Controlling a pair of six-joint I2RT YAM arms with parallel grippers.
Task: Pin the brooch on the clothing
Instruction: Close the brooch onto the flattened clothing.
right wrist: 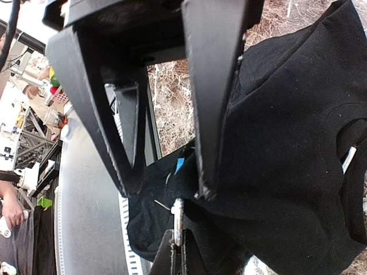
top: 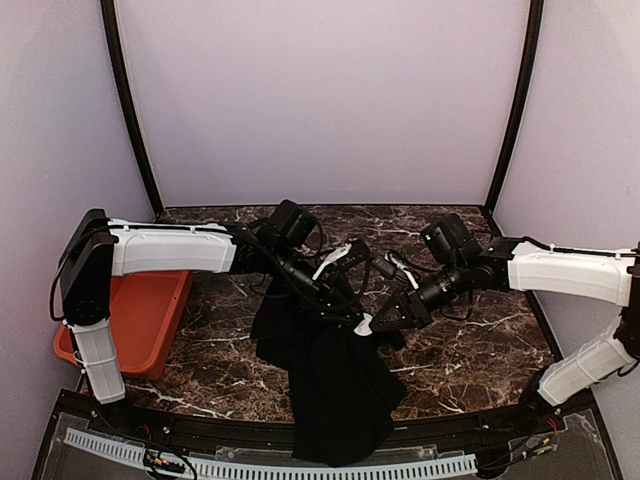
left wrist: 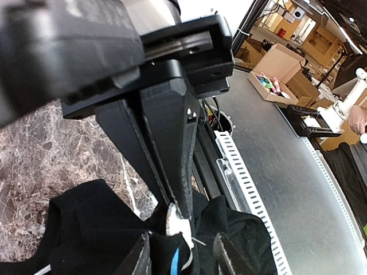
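Soft, even light; close foregrounds blur in both wrist views, the clothing reads featureless black.

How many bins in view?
1: the red bin at the table's left edge, partly under the left arm. The shirt and right arm cover some tabletop too.

The clothing lies mid-table, draping over the near edge of the table. A bin sits at its left edge.

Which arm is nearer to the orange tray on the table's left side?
Left. The left arm runs along the far edge of the orange tray. The right arm comes in from the opposite side, with the black T-shirt between.
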